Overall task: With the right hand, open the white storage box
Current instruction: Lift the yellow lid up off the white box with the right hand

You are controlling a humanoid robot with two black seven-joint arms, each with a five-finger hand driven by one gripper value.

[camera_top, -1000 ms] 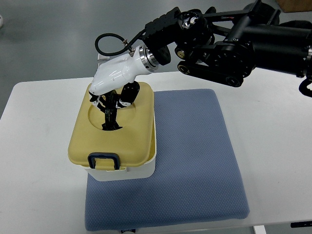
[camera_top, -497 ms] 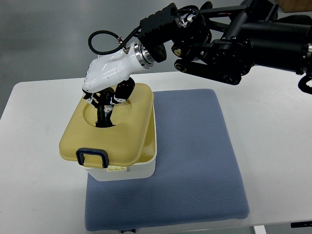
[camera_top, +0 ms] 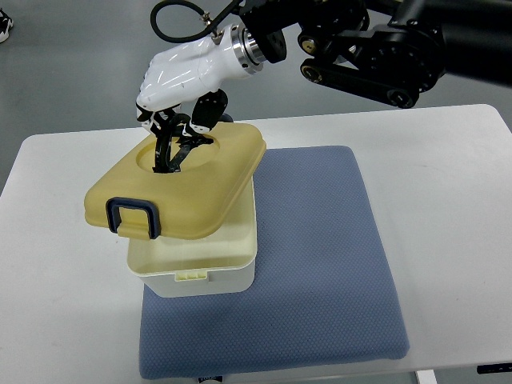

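While the right hand [camera_top: 178,120] pinches the lid [camera_top: 180,186] by its top recess | lid tilted, lifted above box [camera_top: 200,264] | pad [camera_top: 312,264] at 3 o'clock

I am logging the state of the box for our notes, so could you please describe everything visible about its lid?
The lid is a pale yellow, smooth, plastic-looking slab with rounded corners, a round recess on top and a dark blue latch at its near edge. It is lifted and tilted, shifted toward the picture's left over the open white box, whose inside shows at the near side. The right hand reaches into the recess, its dark fingers gripping there.
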